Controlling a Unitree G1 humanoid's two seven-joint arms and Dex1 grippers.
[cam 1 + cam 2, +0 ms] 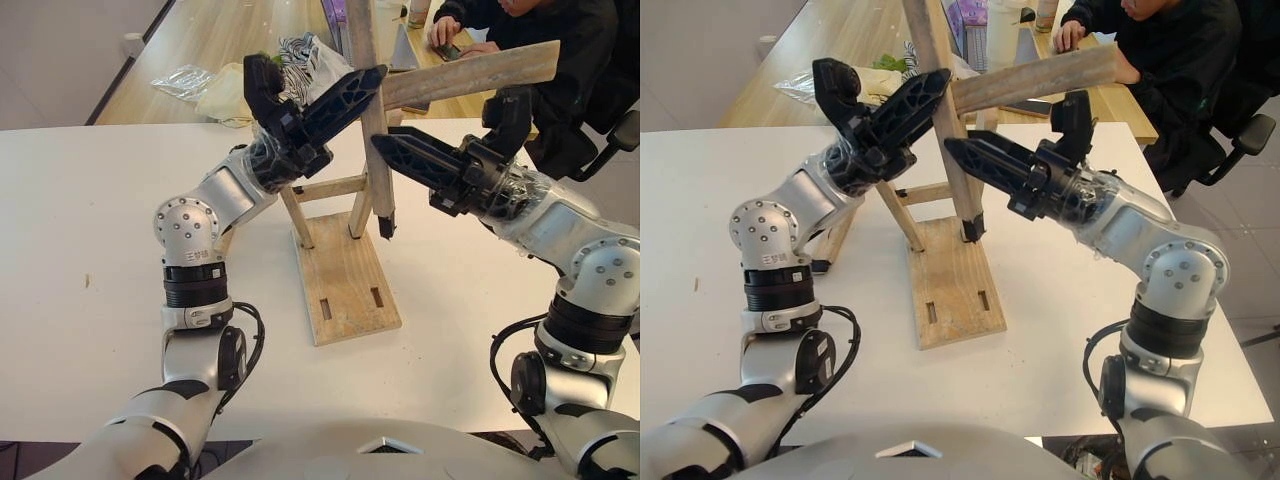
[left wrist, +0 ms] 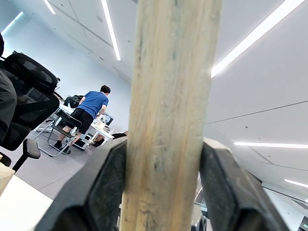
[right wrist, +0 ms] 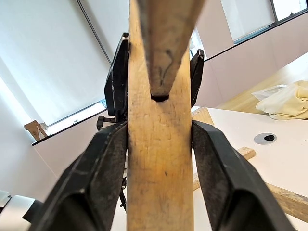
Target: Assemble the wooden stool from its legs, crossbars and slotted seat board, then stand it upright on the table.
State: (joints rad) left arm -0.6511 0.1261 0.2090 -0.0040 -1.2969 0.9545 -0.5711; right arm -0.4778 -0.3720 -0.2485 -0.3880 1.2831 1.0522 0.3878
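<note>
The slotted seat board [image 1: 345, 285] lies flat on the white table [image 1: 90, 200]. Two short legs [image 1: 298, 218] joined by a crossbar [image 1: 330, 187] stand at its far end. A long leg [image 1: 372, 110] is held nearly upright, its dark lower tip in the air above the board. A long bar [image 1: 470, 75] runs from a notch in this leg [image 3: 159, 159] up to the right. My left gripper [image 1: 350, 90] is shut on the long leg [image 2: 168, 120] up high. My right gripper [image 1: 960, 155] is shut on the same leg just below.
Another wooden piece [image 1: 835, 240] lies on the table under my left arm. Behind the white table is a wooden table [image 1: 200, 40] with plastic bags [image 1: 185, 80] and a cloth [image 1: 225, 100]. A person in black sits at the back right by a chair [image 1: 620, 125].
</note>
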